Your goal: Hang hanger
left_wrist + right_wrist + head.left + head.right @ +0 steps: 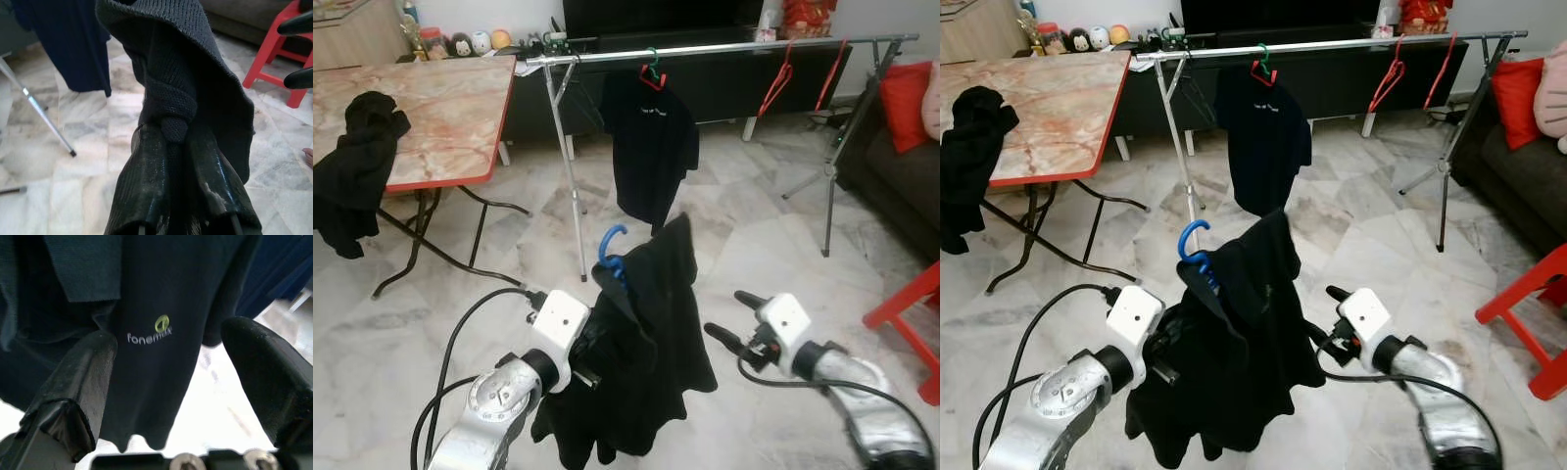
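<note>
A blue hanger [611,253] carries a black shirt [641,362] and is held up in front of me by my left gripper [173,147], which is shut on the hanger through the cloth. My right gripper [729,318] stands open just right of the shirt, its fingers apart with the shirt's logo [149,332] seen between them. Beyond, a silver clothes rail [724,47] spans the room. On it hang a red-and-green hanger with a dark T-shirt [651,147] and two bare red hangers [776,80].
A marble-topped folding table [440,117] with a black garment [357,166] stands at the left. The rail's slanted legs [570,176] reach the floor ahead. A dark sofa with a red cushion [906,103] and a red stool [913,318] are at the right.
</note>
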You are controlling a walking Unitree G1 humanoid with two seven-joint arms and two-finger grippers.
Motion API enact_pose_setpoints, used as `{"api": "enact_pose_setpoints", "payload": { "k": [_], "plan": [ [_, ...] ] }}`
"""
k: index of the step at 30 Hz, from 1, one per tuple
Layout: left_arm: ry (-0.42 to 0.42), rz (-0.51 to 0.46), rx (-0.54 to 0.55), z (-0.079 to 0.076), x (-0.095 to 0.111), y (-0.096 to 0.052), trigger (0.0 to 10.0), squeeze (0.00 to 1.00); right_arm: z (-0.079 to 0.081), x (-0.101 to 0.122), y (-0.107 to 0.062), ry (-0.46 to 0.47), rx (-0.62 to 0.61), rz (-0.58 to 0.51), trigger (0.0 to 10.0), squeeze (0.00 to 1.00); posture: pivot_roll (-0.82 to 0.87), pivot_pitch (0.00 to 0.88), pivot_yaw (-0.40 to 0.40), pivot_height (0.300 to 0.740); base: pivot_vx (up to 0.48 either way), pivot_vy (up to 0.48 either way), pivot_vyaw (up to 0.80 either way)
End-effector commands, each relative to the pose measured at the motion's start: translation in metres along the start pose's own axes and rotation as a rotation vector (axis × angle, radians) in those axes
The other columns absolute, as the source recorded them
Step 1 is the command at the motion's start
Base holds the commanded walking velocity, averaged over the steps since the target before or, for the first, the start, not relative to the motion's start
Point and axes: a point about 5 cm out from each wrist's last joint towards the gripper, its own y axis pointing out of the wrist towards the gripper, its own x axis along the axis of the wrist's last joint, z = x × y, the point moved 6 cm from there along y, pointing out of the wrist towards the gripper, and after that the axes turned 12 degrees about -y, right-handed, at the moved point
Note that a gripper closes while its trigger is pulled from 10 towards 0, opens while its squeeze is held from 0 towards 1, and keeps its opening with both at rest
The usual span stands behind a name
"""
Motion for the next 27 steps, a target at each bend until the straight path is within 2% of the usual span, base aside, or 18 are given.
{"api": "enact_pose_setpoints", "payload": {
  "k": [1,6,7,9,10,12,13,16,20,27],
  "plan": [
    [-0.001,-0.041,-0.050,-0.009,0.014,0.004,10.0,0.00,0.007,0.012,-0.001,0.001,0.044,-0.042,10.0,0.00,-0.11,0.000,0.005,0.740,0.000,0.000,0.00],
    [0.000,-0.045,-0.065,-0.011,0.016,0.006,10.0,0.00,0.008,0.016,-0.004,0.010,0.059,-0.049,10.0,0.00,-0.11,0.000,0.005,0.740,0.000,0.000,0.00],
    [-0.006,-0.050,-0.094,-0.018,0.018,0.006,10.0,0.00,0.009,0.020,-0.001,0.009,0.074,-0.066,10.0,1.00,-0.11,0.000,-0.007,0.740,0.000,0.000,0.00],
    [-0.010,-0.056,-0.144,-0.030,0.021,0.007,10.0,0.00,0.010,0.028,0.002,-0.001,0.088,-0.092,10.0,1.00,-0.11,0.000,-0.007,0.740,0.000,0.000,0.00],
    [-0.013,-0.058,-0.179,-0.037,0.023,0.006,10.0,0.00,0.011,0.029,0.005,-0.008,0.089,-0.093,10.0,0.39,-0.11,0.000,-0.010,0.740,0.000,0.000,0.00],
    [-0.015,-0.058,-0.195,-0.040,0.025,0.005,10.0,0.00,0.012,0.028,0.006,-0.013,0.091,-0.087,10.0,0.39,-0.11,0.000,-0.013,0.740,0.000,0.000,0.00],
    [-0.018,-0.055,-0.220,-0.044,0.025,0.005,10.0,0.00,0.013,0.027,0.007,-0.023,0.088,-0.077,10.0,0.00,-0.10,0.000,-0.013,0.740,0.000,0.000,0.00],
    [-0.009,-0.044,-0.273,-0.054,0.026,0.003,10.0,0.00,0.017,0.027,0.008,0.008,0.101,-0.079,10.0,0.00,-0.11,0.000,-0.014,0.740,0.000,0.000,0.00],
    [-0.014,-0.044,-0.334,-0.066,0.031,0.003,10.0,0.00,0.025,0.023,0.009,-0.005,0.125,-0.060,10.0,0.00,-0.10,0.000,-0.016,0.740,0.000,0.000,0.00],
    [-0.014,-0.048,-0.341,-0.067,0.036,0.004,10.0,0.00,0.026,0.012,0.010,-0.011,0.113,-0.012,10.0,0.00,-0.10,0.000,-0.018,0.740,0.000,0.000,0.00]
  ]
}}
